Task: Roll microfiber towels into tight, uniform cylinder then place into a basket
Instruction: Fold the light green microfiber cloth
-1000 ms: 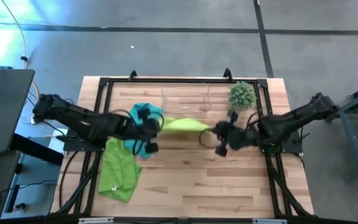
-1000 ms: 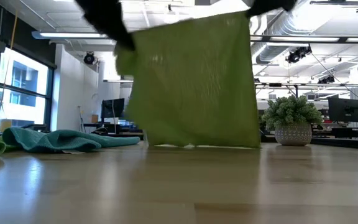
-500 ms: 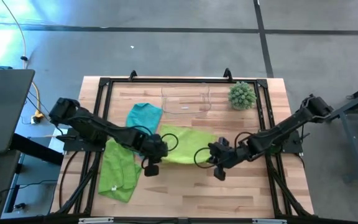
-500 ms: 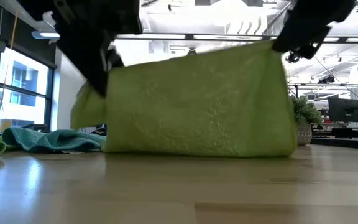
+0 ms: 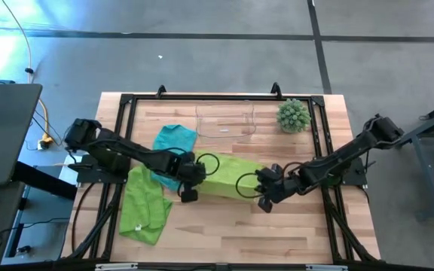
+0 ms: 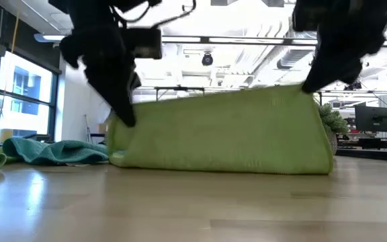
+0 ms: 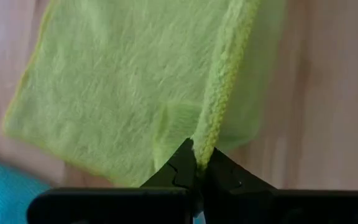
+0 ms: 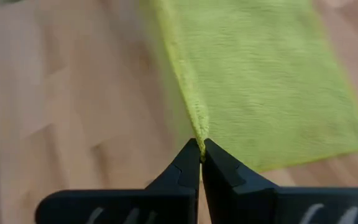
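Together, both end effectors stretch 1 towel.
Left end effector (image 7: 196, 167) and right end effector (image 8: 201, 151) each pinch a corner of the fuzzy lime-green microfiber towel (image 5: 227, 178), its far edge resting on the wooden surface (image 5: 224, 226).

Evenly bright throughout, lit by ceiling strip lights (image 6: 207, 42) at upper centre of the low view. Glare off the floor (image 5: 6, 41) at upper left of the high view. Motion-blurred arms in the low view; soft, smeared wrist views.
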### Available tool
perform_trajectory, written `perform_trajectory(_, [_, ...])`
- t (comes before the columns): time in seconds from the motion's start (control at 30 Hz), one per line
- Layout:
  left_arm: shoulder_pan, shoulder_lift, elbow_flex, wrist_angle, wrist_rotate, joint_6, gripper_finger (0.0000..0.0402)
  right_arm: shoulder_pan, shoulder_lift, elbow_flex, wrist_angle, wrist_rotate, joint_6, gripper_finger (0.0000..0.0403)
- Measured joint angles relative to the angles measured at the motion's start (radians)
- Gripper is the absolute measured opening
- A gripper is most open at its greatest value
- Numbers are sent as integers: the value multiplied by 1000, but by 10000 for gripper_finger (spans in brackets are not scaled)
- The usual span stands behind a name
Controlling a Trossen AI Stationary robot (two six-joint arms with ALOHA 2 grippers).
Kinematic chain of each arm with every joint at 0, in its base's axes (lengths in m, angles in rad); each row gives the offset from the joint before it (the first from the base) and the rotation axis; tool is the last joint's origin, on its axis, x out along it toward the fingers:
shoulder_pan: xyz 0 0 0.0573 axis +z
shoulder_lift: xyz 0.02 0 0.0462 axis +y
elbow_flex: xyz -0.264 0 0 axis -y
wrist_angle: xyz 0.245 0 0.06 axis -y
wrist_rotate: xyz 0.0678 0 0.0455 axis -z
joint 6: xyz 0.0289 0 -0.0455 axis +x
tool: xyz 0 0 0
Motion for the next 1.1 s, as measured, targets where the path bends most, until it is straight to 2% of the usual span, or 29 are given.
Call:
perform_trajectory(0.27, [78, 91, 1, 24, -42, 25, 0, -69, 1, -98, 56, 87, 42, 0])
perform_trajectory(0.53, [119, 110, 25, 30, -202, 97, 0, -140, 1, -111, 37, 91, 25, 0])
perform_trajectory(0.7, [142, 110, 28, 71, -188, 216, 0, -167, 1, -111, 33, 81, 19, 0])
perform_trajectory(1.1, [201, 110, 29, 159, -208, 296, 0, -183, 1, -111, -56, 66, 98, 0])
